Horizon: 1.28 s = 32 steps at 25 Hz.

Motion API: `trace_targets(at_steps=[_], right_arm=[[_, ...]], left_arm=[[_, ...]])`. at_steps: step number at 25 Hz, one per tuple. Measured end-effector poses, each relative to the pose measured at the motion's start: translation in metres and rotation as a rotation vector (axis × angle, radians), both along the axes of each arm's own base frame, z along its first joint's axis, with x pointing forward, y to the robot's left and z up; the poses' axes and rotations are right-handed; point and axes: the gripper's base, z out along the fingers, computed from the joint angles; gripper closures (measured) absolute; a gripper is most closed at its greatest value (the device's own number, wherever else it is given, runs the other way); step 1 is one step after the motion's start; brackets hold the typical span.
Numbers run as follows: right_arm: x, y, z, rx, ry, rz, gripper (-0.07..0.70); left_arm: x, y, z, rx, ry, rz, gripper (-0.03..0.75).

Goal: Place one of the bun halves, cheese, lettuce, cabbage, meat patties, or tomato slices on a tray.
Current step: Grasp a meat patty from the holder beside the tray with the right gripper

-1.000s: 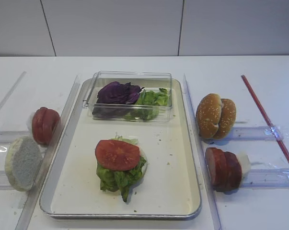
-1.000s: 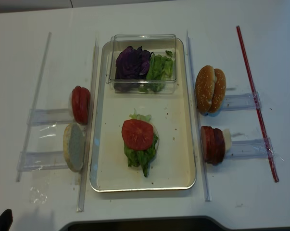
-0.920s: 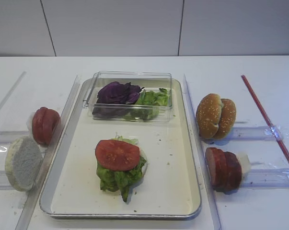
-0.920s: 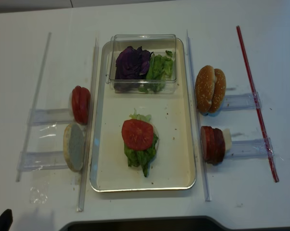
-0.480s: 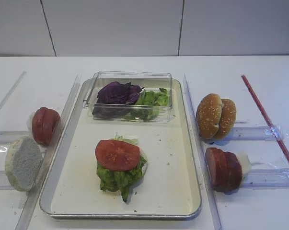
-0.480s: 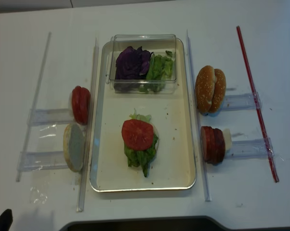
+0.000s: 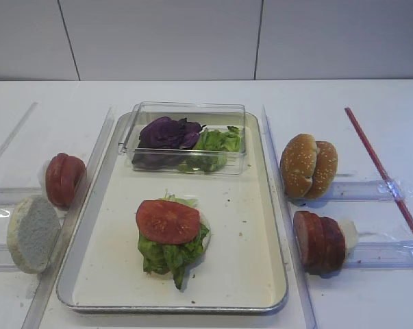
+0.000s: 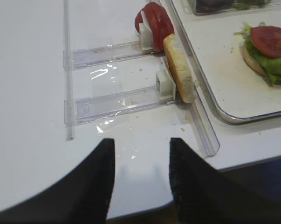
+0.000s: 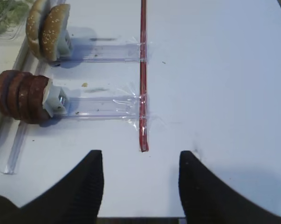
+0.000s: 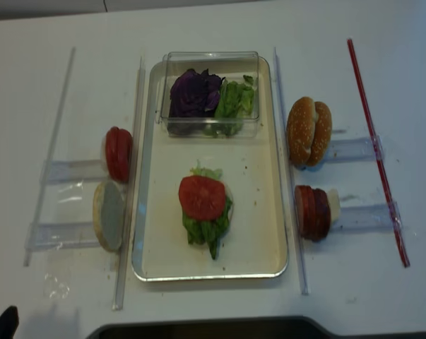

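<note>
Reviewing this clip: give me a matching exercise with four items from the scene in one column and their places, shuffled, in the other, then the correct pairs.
Things:
1. meat patties
2. cabbage
3. sesame bun halves
4. tomato slice on the lettuce

Places:
A. inside the clear plastic box at the far end of the tray
B. on the tray, in its near half
C. right of the tray, standing on edge, nearer the camera
D. right of the tray, standing on edge, farther back

Pairs: 1-C, 2-A, 3-D, 4-B
</note>
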Motion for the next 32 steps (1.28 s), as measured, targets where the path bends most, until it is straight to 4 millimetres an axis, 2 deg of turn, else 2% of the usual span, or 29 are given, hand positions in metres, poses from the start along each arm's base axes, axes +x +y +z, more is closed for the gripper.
trace_targets(at_steps=[5,8,11,15,20,32], right_arm=[[0.018,0.004,0.02,0.063,0.169,0.003,0.246],[0.032,0.005,0.037,0.134,0.246,-0.061,0.246],[0.049,0.006,0.056,0.169,0.273,-0.097,0.246],[0.069,0.006,0.069,0.196,0.313,-0.128,0.246],[0.093,0.009,0.07,0.213,0.393,-0.13,0.246],[0.137,0.023,0.049,0.344,0.609,-0.086,0.246]], left_arm=[[0.0,0.0,0.0,0.0,0.0,0.0,0.443],[0.0,0.0,0.0,0.0,0.0,0.0,0.443],[0.0,0.0,0.0,0.0,0.0,0.0,0.443],[0.0,0.0,0.0,0.0,0.0,0.0,0.443],[0.0,0.0,0.0,0.0,0.0,0.0,0.443],[0.0,0.0,0.0,0.0,0.0,0.0,0.444]])
